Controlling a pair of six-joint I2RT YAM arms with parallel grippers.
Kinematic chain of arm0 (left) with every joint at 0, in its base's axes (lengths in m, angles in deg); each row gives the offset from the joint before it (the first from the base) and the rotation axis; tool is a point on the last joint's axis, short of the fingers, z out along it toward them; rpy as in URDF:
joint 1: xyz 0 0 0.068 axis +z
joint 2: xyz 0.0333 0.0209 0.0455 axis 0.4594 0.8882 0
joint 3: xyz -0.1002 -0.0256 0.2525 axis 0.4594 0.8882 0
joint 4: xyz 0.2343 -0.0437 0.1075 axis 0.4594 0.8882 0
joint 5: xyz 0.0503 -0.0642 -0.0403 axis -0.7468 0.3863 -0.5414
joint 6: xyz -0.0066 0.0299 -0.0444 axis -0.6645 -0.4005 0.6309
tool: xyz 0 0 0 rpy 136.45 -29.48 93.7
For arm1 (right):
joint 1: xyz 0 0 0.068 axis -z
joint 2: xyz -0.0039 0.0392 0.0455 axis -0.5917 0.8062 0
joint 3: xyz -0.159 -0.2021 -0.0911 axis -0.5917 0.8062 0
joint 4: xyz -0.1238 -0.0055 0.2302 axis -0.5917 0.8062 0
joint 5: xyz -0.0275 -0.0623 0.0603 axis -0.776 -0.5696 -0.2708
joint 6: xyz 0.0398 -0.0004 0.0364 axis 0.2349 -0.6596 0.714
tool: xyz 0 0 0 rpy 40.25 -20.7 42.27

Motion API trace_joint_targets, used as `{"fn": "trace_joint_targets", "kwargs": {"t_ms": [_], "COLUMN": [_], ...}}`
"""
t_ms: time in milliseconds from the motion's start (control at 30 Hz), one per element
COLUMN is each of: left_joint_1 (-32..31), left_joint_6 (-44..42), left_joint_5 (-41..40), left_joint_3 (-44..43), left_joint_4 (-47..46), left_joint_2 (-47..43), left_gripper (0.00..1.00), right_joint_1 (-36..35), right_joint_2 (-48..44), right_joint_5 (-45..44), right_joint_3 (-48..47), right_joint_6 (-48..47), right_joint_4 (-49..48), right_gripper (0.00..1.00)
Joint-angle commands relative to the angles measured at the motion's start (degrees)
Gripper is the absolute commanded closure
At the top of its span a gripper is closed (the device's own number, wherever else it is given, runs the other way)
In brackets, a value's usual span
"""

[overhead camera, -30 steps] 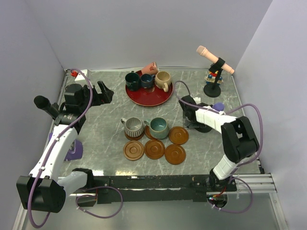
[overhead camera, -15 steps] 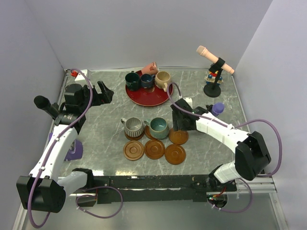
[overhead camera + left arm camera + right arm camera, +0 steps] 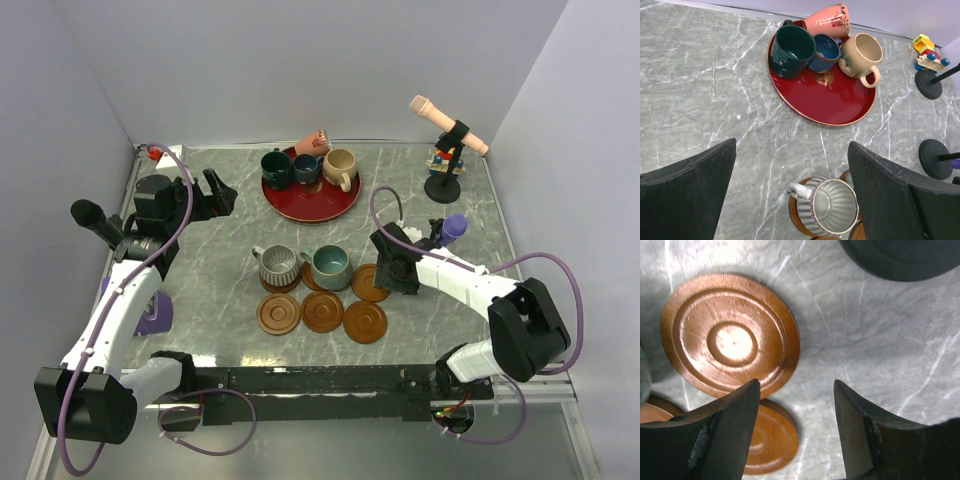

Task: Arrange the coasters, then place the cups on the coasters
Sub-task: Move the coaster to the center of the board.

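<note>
Two cups stand on coasters mid-table: a grey ribbed cup (image 3: 279,265) (image 3: 833,205) and a teal cup (image 3: 330,266). Three bare coasters (image 3: 322,311) lie in a row in front of them. One more coaster (image 3: 370,283) (image 3: 730,342) lies to the right. My right gripper (image 3: 393,270) (image 3: 796,386) hangs open low over that coaster's right edge, holding nothing. The dark green cup (image 3: 792,45), dark blue cup (image 3: 824,50) and beige cup (image 3: 860,52) stand on a red plate (image 3: 312,205). A pink cup (image 3: 827,20) lies tipped there. My left gripper (image 3: 214,194) (image 3: 790,150) is open at the far left.
A peach microphone (image 3: 447,125) on a black stand, with toy blocks (image 3: 443,160) beside it, is at the back right. A purple microphone (image 3: 455,226) stands just behind my right arm, its black base (image 3: 905,257) close to the gripper. A black microphone (image 3: 92,216) sits at the left edge.
My right arm swung left from beside the purple microphone, then drew back and down beside the right-hand coaster, jaws narrowing slightly. The left arm, cups and coasters have not moved.
</note>
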State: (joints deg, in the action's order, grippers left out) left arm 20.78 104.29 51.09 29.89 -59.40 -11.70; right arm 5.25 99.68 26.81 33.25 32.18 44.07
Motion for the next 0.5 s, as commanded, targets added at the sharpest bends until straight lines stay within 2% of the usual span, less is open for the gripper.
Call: {"fn": "trace_joint_targets", "kwargs": {"t_ms": [0, 467], "left_joint_1": [0.06, 0.06], "left_joint_6": [0.16, 0.08], "left_joint_5": [0.83, 0.66], "left_joint_3": [-0.19, -0.19], "left_joint_4": [-2.25, -2.16], "left_joint_2": [-1.44, -1.36], "left_gripper": [0.03, 0.03], "right_joint_1": [1.05, 1.67], "right_joint_2": [-0.12, 4.27], "right_joint_5": [0.72, 1.07], "right_joint_3": [1.74, 3.06], "right_joint_6": [3.14, 6.39], "right_joint_4": [-5.57, -10.94], "right_gripper": [0.34, 0.39]}}
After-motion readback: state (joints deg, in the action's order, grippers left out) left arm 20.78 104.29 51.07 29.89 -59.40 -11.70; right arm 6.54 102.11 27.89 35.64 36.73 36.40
